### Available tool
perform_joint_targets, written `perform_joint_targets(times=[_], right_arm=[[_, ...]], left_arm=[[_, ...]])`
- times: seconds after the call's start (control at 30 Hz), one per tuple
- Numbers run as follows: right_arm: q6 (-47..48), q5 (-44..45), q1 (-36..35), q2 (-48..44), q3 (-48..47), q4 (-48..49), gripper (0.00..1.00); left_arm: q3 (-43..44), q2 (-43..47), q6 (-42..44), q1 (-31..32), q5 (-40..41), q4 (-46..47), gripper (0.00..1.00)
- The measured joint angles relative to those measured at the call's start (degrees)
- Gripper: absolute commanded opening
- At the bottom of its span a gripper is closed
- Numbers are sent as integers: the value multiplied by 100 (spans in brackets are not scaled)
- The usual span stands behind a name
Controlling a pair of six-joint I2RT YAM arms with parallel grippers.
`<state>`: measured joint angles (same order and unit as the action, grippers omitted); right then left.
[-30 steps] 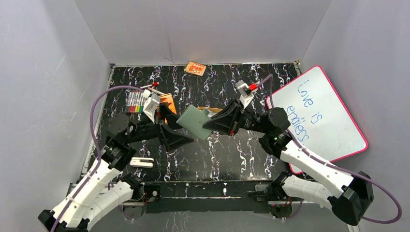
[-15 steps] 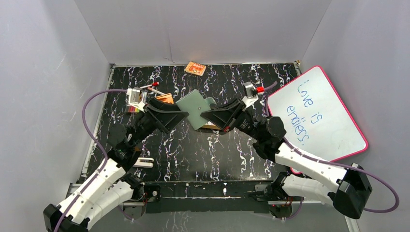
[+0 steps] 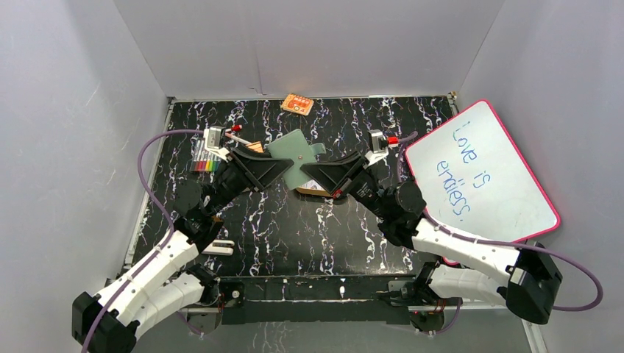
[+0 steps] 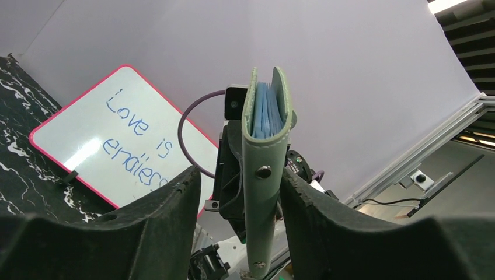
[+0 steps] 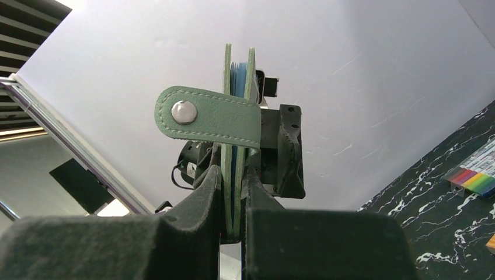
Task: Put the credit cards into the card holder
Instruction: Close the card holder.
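Observation:
The sage-green card holder is held up in the air over the middle of the table, folded nearly flat, with blue sleeves showing inside. My right gripper is shut on its edge; in the right wrist view both pads press the holder below its snap tab. My left gripper is open around the holder's other edge; in the left wrist view the holder stands near the right finger with a gap to the left one. A pale white stapler-like object lies on the table beside the left arm.
A tan tray sits under the right gripper. An orange booklet and a marker set lie at the left. An orange-and-white packet is at the back wall. A pink-framed whiteboard leans at the right.
Both arms have lifted and swung toward the back, carrying the card holder up and away. The left gripper came up from below and now brackets the holder's edge.

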<state>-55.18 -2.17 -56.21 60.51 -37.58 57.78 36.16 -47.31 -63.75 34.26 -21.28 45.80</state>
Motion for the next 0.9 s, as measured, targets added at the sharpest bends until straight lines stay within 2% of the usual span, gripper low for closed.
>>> perform_joint_targets(times=[0.2, 0.33, 0.57, 0.7, 0.77, 0.83, 0.87, 0.9], right_arm=[[-26, 262, -68, 103, 35, 223, 0], [-35, 354, -87, 138, 98, 247, 0], [-39, 389, -109, 155, 101, 273, 0], [-42, 400, -125, 173, 101, 328, 0], [-44, 417, -127, 173, 101, 334, 0], [-44, 422, -129, 173, 103, 339, 0], [-55, 417, -129, 173, 103, 343, 10], [-48, 413, -129, 173, 103, 332, 31]], left_arm=[[31, -74, -192, 11, -63, 101, 46], [33, -136, -289, 44, -101, 131, 31], [33, -133, -334, 66, -177, 186, 26], [33, -140, -345, 74, -208, 190, 13], [33, -140, -345, 76, -212, 203, 1], [33, -140, -328, 76, -227, 219, 0], [33, -138, -321, 76, -229, 225, 0], [33, -136, -321, 76, -232, 223, 0]])
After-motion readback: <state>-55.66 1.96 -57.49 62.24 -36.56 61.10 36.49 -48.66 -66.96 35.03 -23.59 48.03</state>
